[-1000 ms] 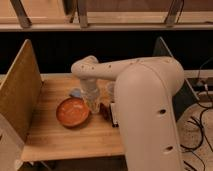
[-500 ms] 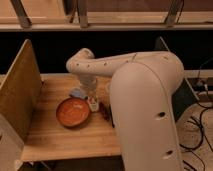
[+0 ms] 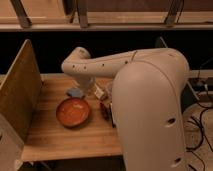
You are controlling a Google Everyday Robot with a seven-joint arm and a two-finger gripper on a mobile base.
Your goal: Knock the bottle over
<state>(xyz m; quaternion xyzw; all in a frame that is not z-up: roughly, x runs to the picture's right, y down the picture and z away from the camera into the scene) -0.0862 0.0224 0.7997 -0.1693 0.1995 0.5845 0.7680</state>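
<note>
My gripper (image 3: 88, 86) hangs from the white arm's wrist over the back middle of the wooden table (image 3: 65, 136), just behind the orange bowl (image 3: 73, 111). A small pale shape (image 3: 99, 92) close to the right of the gripper looks like the bottle. The arm hides most of it, and I cannot tell whether it stands or leans. A small bluish item (image 3: 75, 92) lies left of the gripper, behind the bowl.
A red-and-white item (image 3: 105, 108) peeks out right of the bowl, half hidden by the arm's bulky body (image 3: 150, 110). A tall wooden panel (image 3: 20, 90) walls the table's left side. Cables (image 3: 200, 107) hang at the right.
The arm's elbow has swung a little left and back, and the gripper has drawn back from the bowl's rim. The arm's body now covers more of the table's right. The bowl has not moved.
</note>
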